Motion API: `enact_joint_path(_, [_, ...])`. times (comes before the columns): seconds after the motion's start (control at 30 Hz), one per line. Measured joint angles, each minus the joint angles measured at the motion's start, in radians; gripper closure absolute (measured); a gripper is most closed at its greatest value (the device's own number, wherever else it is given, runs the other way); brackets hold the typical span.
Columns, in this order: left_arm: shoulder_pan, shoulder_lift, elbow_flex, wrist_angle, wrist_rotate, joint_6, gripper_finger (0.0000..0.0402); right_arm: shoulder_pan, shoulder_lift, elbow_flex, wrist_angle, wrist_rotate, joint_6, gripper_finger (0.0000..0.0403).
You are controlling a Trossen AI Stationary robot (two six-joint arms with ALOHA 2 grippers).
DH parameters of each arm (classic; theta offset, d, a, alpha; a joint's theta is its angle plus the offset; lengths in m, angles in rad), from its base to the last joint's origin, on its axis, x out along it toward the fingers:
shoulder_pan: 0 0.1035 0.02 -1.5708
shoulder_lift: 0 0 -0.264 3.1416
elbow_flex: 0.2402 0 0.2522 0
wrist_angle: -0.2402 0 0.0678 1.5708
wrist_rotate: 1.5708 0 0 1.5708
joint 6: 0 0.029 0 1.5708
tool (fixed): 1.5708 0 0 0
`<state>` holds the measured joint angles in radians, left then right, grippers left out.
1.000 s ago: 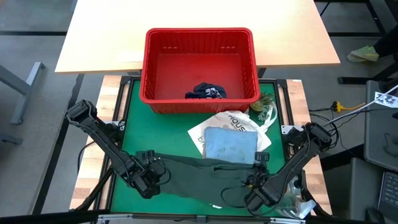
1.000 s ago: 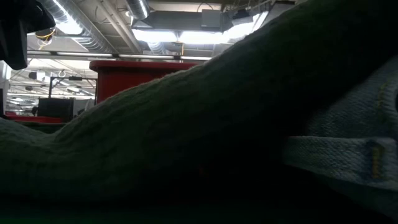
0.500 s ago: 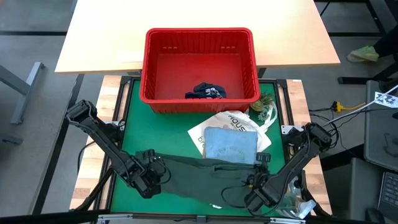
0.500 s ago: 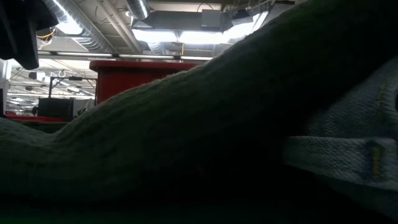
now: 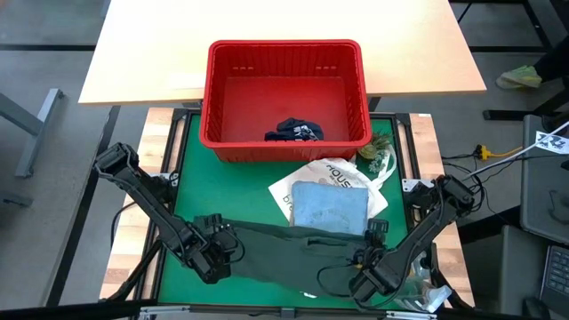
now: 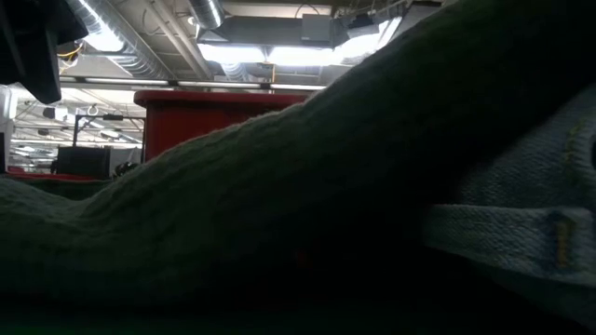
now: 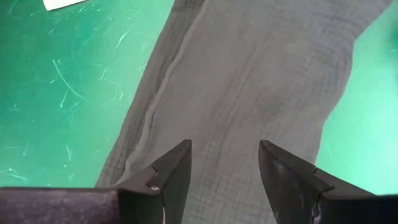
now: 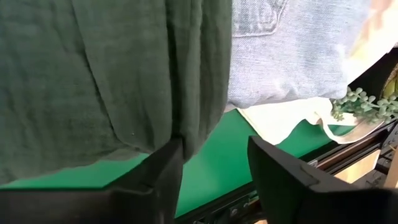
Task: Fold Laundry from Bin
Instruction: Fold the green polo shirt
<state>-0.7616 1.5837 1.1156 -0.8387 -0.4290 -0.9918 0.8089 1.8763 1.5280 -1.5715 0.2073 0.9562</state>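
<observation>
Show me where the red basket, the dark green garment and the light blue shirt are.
red basket (image 5: 284,50): high view, far rim.
dark green garment (image 5: 293,253): high view, middle of cloth.
light blue shirt (image 5: 329,206): high view, folded top face.

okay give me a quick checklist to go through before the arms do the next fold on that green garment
1. left gripper open over the dark green garment: ok.
2. right gripper open, at the garment's edge: ok.
3. Garment flat on the green mat: cannot tell; the low view shows a hump.
4. Folded light blue shirt on the white tote bag, clear of the garment: not ok, edges meet.
5. red bin emptied: not ok, navy shorts inside.
</observation>
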Motion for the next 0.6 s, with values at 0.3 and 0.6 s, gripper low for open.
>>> enact_joint_path(0.3, [0.000, 0.000, 0.000, 0.010, 0.000, 0.000, 0.0223, 0.000, 0.000, 0.000, 0.000, -0.010, -0.003, 0.0205])
enact_joint_path(0.6, [0.004, 0.000, 0.000, 0.012, 0.000, 0.012, 0.0223, 0.000, 0.001, 0.000, 0.001, -0.009, -0.003, 0.0205])
